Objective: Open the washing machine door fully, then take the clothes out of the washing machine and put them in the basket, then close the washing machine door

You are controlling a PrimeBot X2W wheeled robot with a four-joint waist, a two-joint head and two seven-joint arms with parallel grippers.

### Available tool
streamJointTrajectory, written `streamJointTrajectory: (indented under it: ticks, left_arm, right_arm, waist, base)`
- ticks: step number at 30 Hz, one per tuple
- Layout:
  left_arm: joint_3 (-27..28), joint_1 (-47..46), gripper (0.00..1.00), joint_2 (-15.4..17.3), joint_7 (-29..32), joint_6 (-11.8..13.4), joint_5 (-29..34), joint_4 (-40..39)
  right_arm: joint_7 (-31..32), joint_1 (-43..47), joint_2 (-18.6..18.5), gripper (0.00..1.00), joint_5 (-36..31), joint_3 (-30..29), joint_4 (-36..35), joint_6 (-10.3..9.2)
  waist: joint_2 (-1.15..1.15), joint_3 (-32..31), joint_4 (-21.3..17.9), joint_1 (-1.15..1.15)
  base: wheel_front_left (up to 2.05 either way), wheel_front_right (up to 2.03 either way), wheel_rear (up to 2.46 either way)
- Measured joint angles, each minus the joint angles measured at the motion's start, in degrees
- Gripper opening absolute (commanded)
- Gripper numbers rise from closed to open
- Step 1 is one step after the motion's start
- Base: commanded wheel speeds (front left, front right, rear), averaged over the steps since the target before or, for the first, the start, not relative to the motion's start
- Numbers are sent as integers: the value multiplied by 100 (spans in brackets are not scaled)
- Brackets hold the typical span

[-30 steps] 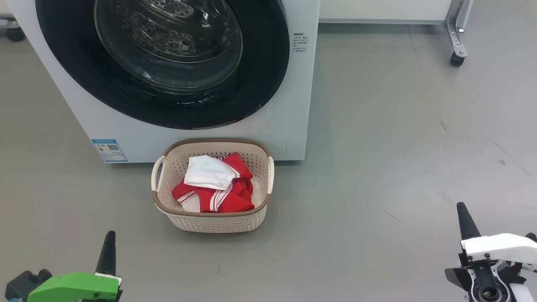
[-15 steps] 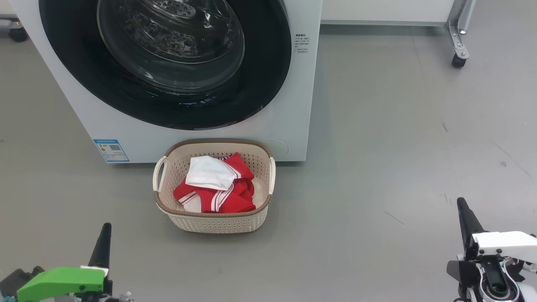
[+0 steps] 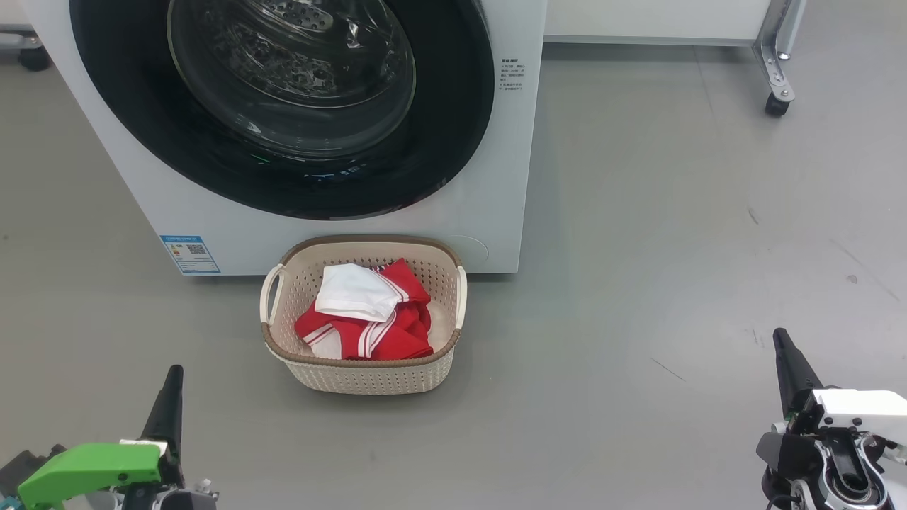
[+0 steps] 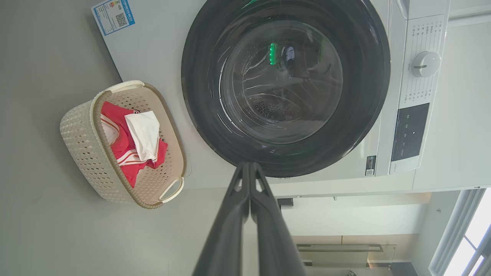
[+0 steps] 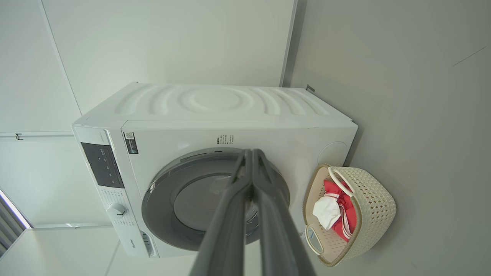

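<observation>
Left claw (image 3: 172, 374) and right claw (image 3: 781, 338) are pinched closed and empty, tips pointing toward the washing machine (image 3: 499, 184). Beyond, the cream basket (image 3: 368, 377) stands upright, its long axis along the machine's front, holding red-and-white clothes (image 3: 397, 333). Behind it, the glossy black washing machine door (image 3: 457, 134) sits closed.

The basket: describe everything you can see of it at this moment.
The basket is a small cream plastic tub, rounded rectangle, its walls perforated, with a brown woven-look rim and white loop handles at its two ends. It stands upright on the grey floor, just before the washing machine; contact there is unclear. Inside lie a red garment with white stripes and a white cloth on top.
</observation>
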Motion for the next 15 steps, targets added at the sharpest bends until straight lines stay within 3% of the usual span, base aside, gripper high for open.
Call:
streamJointTrajectory:
  ticks: [15]
  left_arm:
    - [13,-4,0,0,1,0,-1,-1]
  right_arm:
    - [0,-2,0,0,0,-2,0,0]
  waist:
    - [0,0,0,0]
  base:
    - [0,0,0]
